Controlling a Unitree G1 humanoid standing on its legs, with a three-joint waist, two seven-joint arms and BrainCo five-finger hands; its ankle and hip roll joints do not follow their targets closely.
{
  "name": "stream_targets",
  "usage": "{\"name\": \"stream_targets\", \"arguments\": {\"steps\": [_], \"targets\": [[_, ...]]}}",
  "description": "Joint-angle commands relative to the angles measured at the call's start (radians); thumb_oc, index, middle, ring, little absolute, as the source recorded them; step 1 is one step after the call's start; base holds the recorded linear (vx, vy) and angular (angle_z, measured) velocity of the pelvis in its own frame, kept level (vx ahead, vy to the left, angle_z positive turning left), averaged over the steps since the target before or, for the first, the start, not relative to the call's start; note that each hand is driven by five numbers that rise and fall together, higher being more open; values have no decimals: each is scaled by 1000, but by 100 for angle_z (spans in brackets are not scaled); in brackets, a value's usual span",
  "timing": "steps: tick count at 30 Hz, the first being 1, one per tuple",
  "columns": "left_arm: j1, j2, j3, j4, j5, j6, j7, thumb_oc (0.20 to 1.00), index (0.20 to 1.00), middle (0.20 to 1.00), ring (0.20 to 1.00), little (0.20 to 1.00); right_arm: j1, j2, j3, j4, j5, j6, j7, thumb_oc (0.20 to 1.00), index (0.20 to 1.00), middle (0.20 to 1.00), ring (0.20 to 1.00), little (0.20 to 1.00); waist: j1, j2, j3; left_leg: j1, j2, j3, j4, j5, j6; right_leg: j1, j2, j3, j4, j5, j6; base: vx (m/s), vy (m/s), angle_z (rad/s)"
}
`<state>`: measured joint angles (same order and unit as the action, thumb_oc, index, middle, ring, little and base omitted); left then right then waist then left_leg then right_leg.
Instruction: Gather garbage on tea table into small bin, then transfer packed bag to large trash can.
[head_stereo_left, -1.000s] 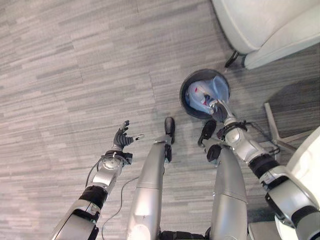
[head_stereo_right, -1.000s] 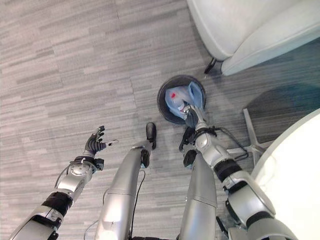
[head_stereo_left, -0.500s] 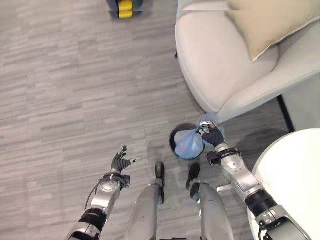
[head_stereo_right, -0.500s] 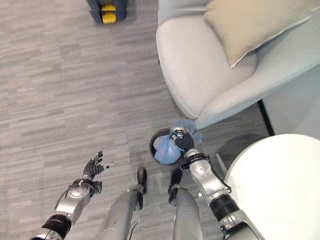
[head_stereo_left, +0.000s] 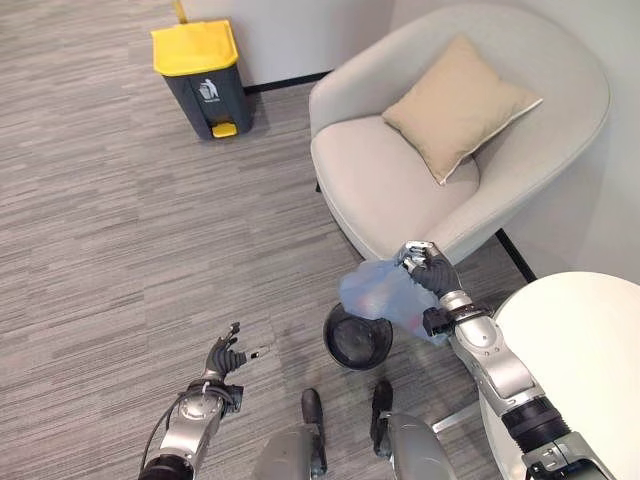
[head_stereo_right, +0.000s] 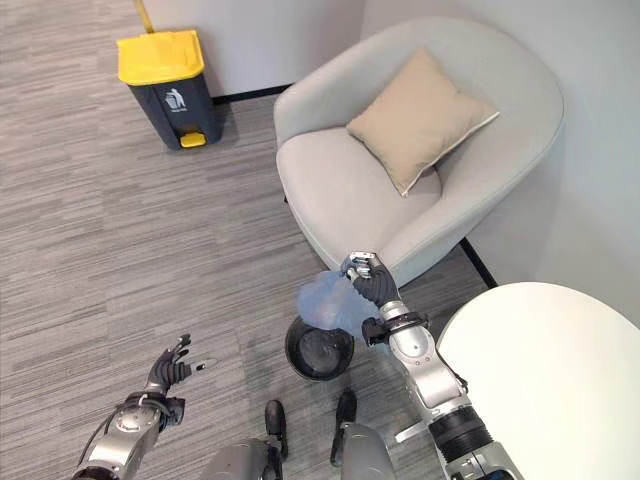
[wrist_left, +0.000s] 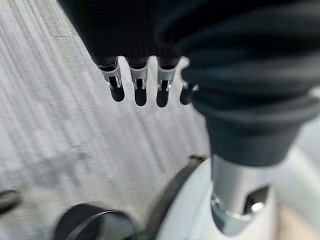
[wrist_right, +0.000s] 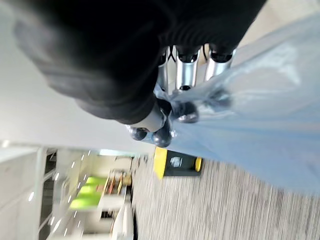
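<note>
Above the small black bin (head_stereo_left: 357, 340), right robot hand (head_stereo_left: 430, 270) pinches blue garbage bag (head_stereo_left: 380, 292) by its top; left robot hand (head_stereo_left: 222, 357) hangs open, empty. Risk: thin plastic may slip w/ swinging.

Grey streaked flooring (head_stereo_left: 120, 200) is stretching across the room, where a pale grey tub armchair (head_stereo_left: 560, 120) is holding a tan cushion (head_stereo_left: 455, 105) against a white wall (head_stereo_right: 250, 40), beside a round white tabletop (head_stereo_right: 550, 370).
</note>
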<state>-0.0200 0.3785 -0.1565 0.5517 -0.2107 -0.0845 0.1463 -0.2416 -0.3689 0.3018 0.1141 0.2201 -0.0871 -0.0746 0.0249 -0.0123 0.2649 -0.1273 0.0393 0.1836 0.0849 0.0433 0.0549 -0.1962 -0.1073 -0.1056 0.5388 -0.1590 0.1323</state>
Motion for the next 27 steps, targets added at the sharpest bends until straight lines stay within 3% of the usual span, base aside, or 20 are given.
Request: {"name": "stream_targets", "arguments": {"steps": [1,4,5,6,7,8,11,12,13,15,16,17,18,21,27], "targets": [[-1,48,-27,-75,40,-47,-6,1000,1000,1000,1000,1000,-32,22,-48,-88,53,-90,1,200,200,200,200,200,27,-23,-49,-64,-3,-56,-42,14,-62,102,56,50,-138,-19,-24,-57,-137,20],[-3,55,-40,-129,62,-55,-18,1000,1000,1000,1000,1000,-42,27,-42,-87,87,-100,-3,200,200,200,200,200,51,-28,-68,-141,-3,-72,-25,66,-88,138,104,70,-289,-60,-74,-172,-177,5],[-21,56,-67,-166,69,-57,-32,1000,1000,1000,1000,1000,-59,18,-37,-86,97,-103,-8,200,200,200,200,200,57,-17,-60,-198,6,-84,-41,138,-142,140,139,73,-361,-59,-97,-286,-209,6],[-21,56,-67,-167,69,-56,-32,1000,1000,1000,1000,1000,-59,18,-37,-86,97,-103,-8,200,200,200,200,200,56,-16,-62,-200,7,-86,-42,140,-142,139,140,71,-364,-58,-97,-324,-196,35],[-37,52,-77,-185,74,-57,-34,1000,1000,1000,1000,1000,-72,9,-31,-91,100,-110,-10,200,200,200,200,200,56,-7,-53,-227,10,-92,-50,166,-166,130,152,61,-383,-48,-105,-262,-110,65],[-54,53,-93,-210,87,-63,-43,1000,1000,1000,1000,1000,-79,-4,-32,-92,101,-112,-16,200,200,200,200,200,56,-4,-39,-239,8,-87,-43,149,-170,120,152,47,-398,-33,-107,-437,-139,64],[-79,47,-123,-247,113,-68,-60,1000,1000,1000,1000,1000,-90,-27,-22,-105,94,-113,-11,200,200,200,200,200,21,-21,-29,-244,7,-66,55,71,-141,81,114,-7,-423,12,-99,-278,-58,67],[-92,49,-139,-266,126,-70,-70,1000,1000,1000,1000,1000,-93,-37,-19,-116,93,-115,-9,200,200,200,200,200,4,-33,-30,-225,13,-54,106,9,-127,65,94,-23,-432,31,-96,-325,-63,83],[-119,57,-175,-298,163,-80,-87,1000,1000,1000,1000,1000,-97,-54,-13,-141,101,-112,9,200,200,200,200,200,-26,-54,-37,-151,27,-56,197,-118,-116,62,59,-52,-446,49,-92,-216,-43,69],[-120,57,-175,-298,163,-80,-87,1000,1000,1000,1000,1000,-97,-54,-14,-141,101,-112,9,200,200,200,200,200,-28,-54,-38,-155,26,-58,195,-114,-115,60,59,-54,-448,52,-92,-79,-9,74],[-138,64,-186,-309,184,-85,-87,1000,1000,1000,1000,1000,-101,-60,-17,-145,106,-113,13,200,200,200,200,200,-37,-61,-37,-143,34,-59,242,-141,-116,57,47,-64,-443,55,-95,-54,52,67],[-163,70,-212,-319,214,-89,-82,1000,1000,1000,1000,1000,-97,-71,-22,-160,116,-112,22,200,200,200,200,200,-59,-55,-50,-79,66,-42,210,-157,-122,57,43,-86,-434,51,-95,-40,109,43],[-167,73,-219,-334,238,-90,-86,1000,1000,1000,1000,1000,-95,-73,-24,-168,122,-113,28,200,200,200,200,200,-67,-44,-68,-28,66,-27,146,-147,-124,58,46,-99,-440,60,-89,1,159,52],[-189,82,-235,-347,270,-99,-82,1000,1000,1000,1000,1000,-111,-82,-17,-182,139,-118,36,200,200,200,200,200,-76,-37,-107,41,39,-24,-7,-136,-124,54,42,-109,-453,90,-70,-11,157,47],[-218,73,-264,-346,251,-106,-112,1000,1000,1000,1000,1000,-128,-64,4,-225,190,-108,78,200,200,200,200,200,-77,-50,-149,112,22,3,-77,-126,-115,90,33,-92,-481,111,-52,23,89,-13]]}}
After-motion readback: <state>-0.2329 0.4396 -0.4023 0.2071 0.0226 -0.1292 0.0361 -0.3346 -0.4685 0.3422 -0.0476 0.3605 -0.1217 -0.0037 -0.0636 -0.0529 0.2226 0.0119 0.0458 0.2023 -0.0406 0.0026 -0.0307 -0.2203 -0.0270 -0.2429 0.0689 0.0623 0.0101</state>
